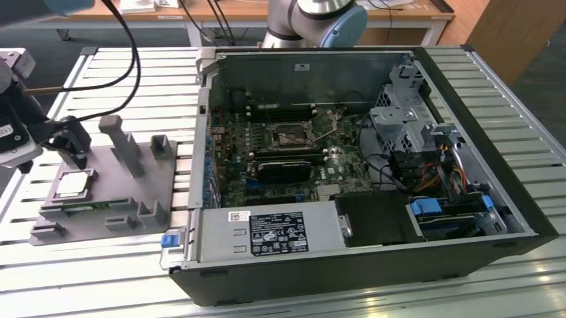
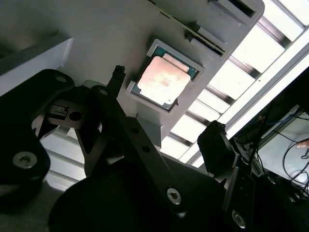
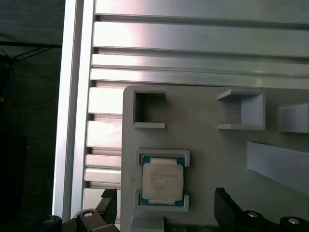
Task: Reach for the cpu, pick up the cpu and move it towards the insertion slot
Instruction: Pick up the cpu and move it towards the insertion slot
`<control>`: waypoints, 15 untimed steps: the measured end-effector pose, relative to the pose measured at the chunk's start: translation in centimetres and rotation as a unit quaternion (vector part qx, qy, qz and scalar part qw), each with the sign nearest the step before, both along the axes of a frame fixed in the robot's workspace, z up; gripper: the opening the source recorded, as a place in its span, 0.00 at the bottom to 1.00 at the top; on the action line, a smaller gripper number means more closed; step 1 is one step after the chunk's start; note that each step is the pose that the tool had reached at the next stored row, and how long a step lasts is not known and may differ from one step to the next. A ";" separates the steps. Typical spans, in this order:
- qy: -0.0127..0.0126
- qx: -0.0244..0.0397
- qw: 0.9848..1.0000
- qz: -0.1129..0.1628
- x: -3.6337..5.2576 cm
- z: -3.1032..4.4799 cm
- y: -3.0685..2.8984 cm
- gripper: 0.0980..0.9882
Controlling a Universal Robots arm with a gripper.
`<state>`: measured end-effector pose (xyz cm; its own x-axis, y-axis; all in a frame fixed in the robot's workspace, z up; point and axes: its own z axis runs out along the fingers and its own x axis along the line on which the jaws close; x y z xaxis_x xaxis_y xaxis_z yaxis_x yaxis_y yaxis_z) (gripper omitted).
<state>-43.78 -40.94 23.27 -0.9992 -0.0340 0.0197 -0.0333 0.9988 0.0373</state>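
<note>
- Cpu (image 1: 73, 184) flat in a recess of the grey holder (image 1: 119, 191), on the slatted counter (image 1: 89, 271) at the exterior view's left.
- Over it, pincer (image 1: 71, 147) wide open, gripping nothing, fingers (image 3: 110, 205) apart from the chip.
- Farther, toward the exterior view's right, insertion slot (image 1: 290, 136) inside the open computer case (image 1: 354, 271).

Fig. 1. My work surface is a slatted aluminium table (image 1: 495, 86), its ribs catching bright light. Beyond its far edge stand a wooden desk (image 1: 159, 16) on dark floor (image 1: 164, 38) and a wooden panel (image 1: 517, 33).
</note>
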 end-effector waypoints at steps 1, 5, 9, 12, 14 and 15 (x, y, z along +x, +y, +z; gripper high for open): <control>0.000 0.000 1.000 0.000 -0.01 -0.18 -0.01 0.88; 0.000 0.000 1.000 0.000 -0.05 -0.91 -0.07 0.88; 0.000 0.000 1.000 0.000 -0.05 -1.63 -0.11 0.88; 0.000 0.000 1.000 0.000 -0.05 -2.16 -0.19 0.88; -0.002 0.000 1.000 0.000 -0.06 -2.38 -0.23 0.88; -0.004 0.000 1.000 0.000 -0.05 -2.47 -0.25 0.88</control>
<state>-43.83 -41.19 20.80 -0.9994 -0.0340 0.0119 -0.0335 0.9988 0.0370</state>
